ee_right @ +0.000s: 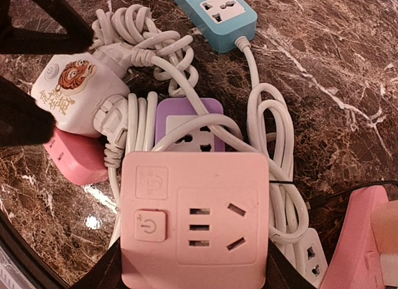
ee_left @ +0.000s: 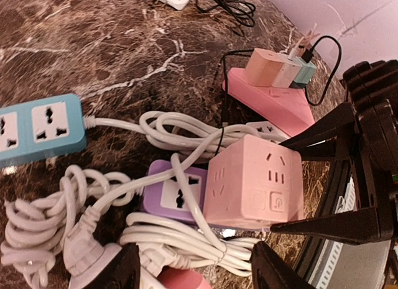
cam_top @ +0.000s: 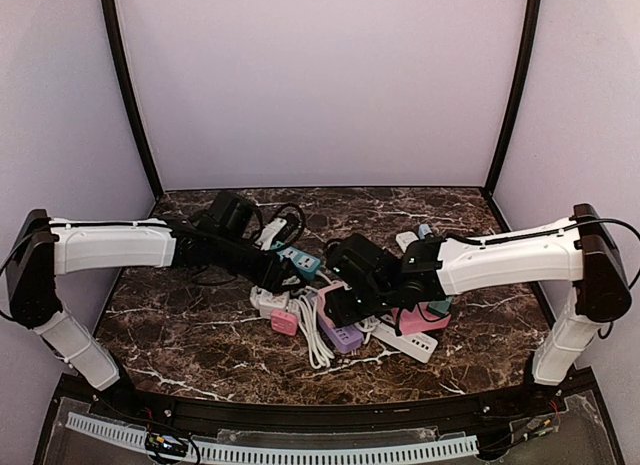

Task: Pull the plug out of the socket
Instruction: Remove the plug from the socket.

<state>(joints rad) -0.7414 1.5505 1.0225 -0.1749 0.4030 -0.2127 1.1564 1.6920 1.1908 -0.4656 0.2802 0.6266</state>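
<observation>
My right gripper [ee_right: 194, 271] is shut on a pink cube socket [ee_right: 194, 217], one finger on each side; the cube sits over a purple power strip [ee_right: 186, 118]. A white plug [ee_right: 115, 112] goes into a white cube adapter with a tiger print [ee_right: 71, 93], which rests on a small pink block [ee_right: 78, 158]. My left gripper [ee_left: 198, 270] hangs open over the coiled white cable [ee_left: 186, 245], with the white plug [ee_left: 84, 252] just left of its left finger. In the top view the left gripper [cam_top: 285, 277] and right gripper [cam_top: 342, 303] meet over the pile.
A blue power strip [ee_left: 40, 127] lies to the left with its cable looped through the pile. A pink wedge-shaped socket [ee_left: 273, 105] carries small adapters at the back. A white strip [cam_top: 405, 342] lies at the near right, black cables [cam_top: 285, 220] behind.
</observation>
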